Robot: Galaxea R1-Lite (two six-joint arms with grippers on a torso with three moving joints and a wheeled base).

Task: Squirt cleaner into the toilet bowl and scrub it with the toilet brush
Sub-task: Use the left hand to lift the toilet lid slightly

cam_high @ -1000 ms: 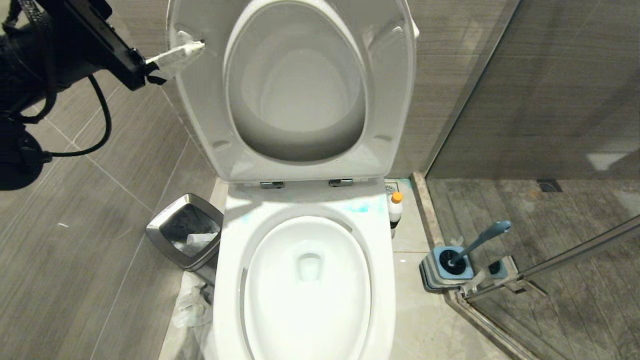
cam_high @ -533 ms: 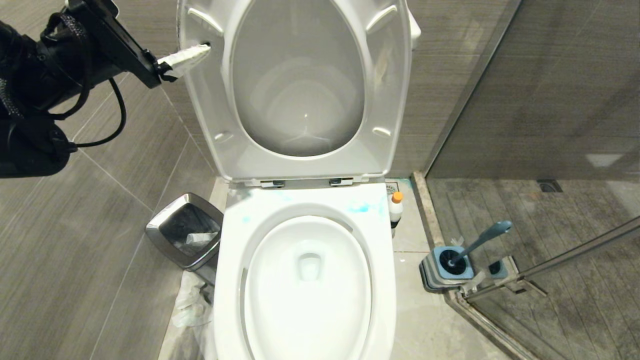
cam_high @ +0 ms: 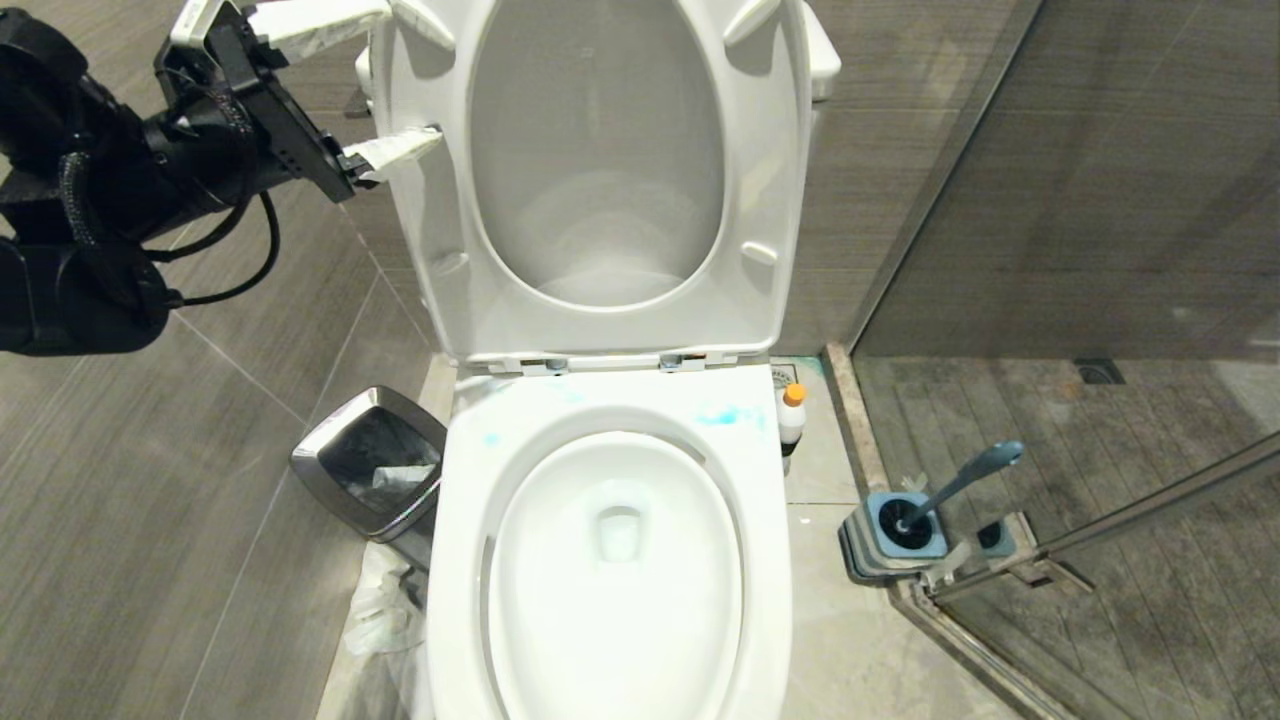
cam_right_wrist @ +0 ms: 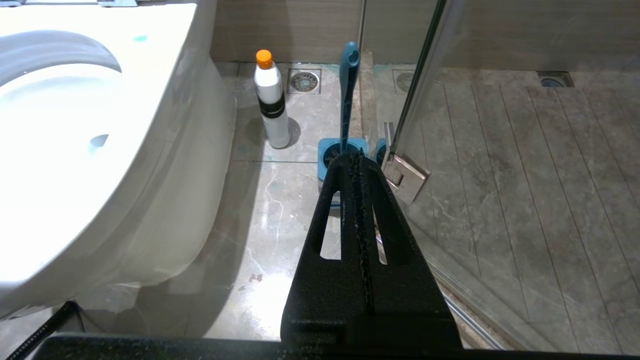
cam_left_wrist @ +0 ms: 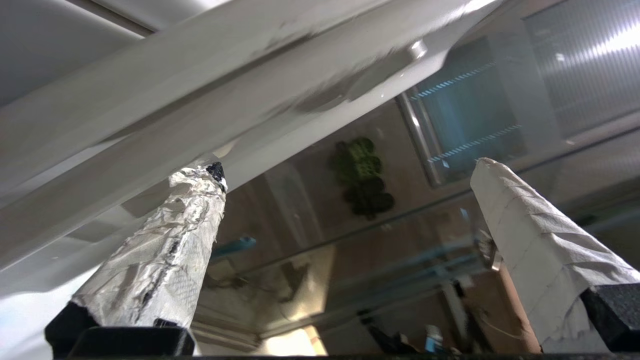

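The left gripper [cam_high: 360,85] reaches in from the upper left of the head view, its black arm angled up and across toward the raised toilet seat [cam_high: 440,230], with a black cable looping beneath the wrist. Its two tape-wrapped fingers stand wide apart and hold nothing: the lower finger [cam_high: 395,152] rests its tip against the seat's left edge, while the upper one [cam_high: 315,20] points toward the seat's top corner. In the left wrist view the crinkled wrapped fingertip [cam_left_wrist: 200,185] meets the underside of the white seat [cam_left_wrist: 200,100], and the other finger [cam_left_wrist: 530,235] stands clear with only the glass wall behind it. Below and in front of this gripper lies the toilet bowl [cam_high: 615,560], open, with light blue smears on the rim near the hinges. Low and well off to the gripper's far side, past the bowl, the cleaner bottle [cam_high: 791,415] with its orange cap stands upright on the floor against the toilet's flank, and further out the toilet brush [cam_high: 955,485] leans in its square blue holder [cam_high: 905,525] by the shower door [cam_high: 1150,510]. A steel-rimmed waste bin [cam_high: 370,460] sits on the floor directly beneath the left arm. The right gripper [cam_right_wrist: 357,160] hangs low with its black fingers pressed together, empty, pointing at the brush holder [cam_right_wrist: 342,157]; the brush handle [cam_right_wrist: 347,95] rises just beyond its tips, and the cleaner bottle [cam_right_wrist: 272,102] stands near, between them and the bowl [cam_right_wrist: 75,140].
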